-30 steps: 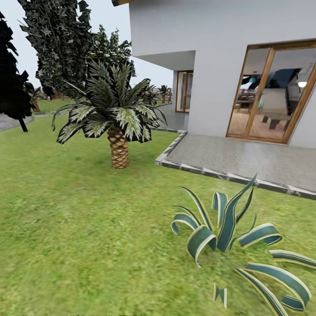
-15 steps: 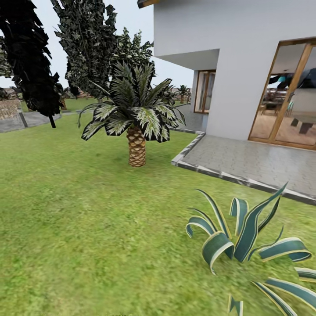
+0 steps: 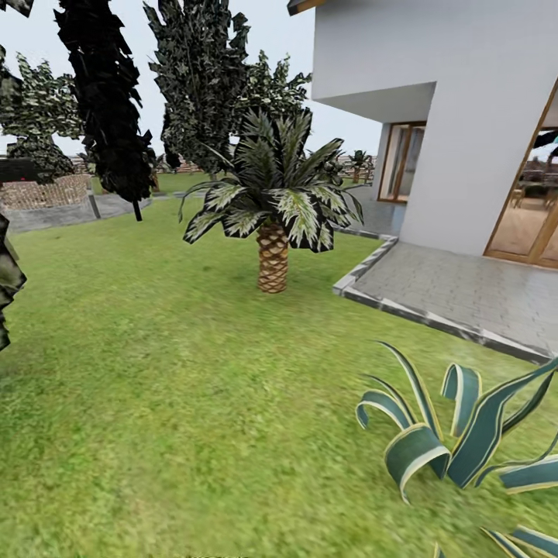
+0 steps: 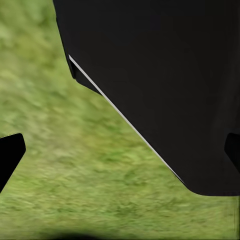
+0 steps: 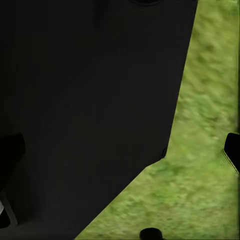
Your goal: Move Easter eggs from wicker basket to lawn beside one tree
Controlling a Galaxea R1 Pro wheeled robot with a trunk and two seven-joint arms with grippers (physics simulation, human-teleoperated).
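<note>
Lawn (image 3: pixel 155 403) – palm (image 3: pixel 273 209), white house (image 3: pixel 465 116)

A short palm (image 3: pixel 273 209) with a scaly trunk and drooping white-streaked fronds stands just above the centre of the head view, with tall dark cypress-like trees (image 3: pixel 108 101) behind it from ten to twelve o'clock. At two o'clock rises a white house (image 3: pixel 465 116) with wood-framed glass doors (image 3: pixel 535 209), fronted by a grey paved patio (image 3: pixel 465 291) with a stone kerb. A striped agave (image 3: pixel 457 442) spreads its curling blue-green leaves at four to five o'clock.
</note>
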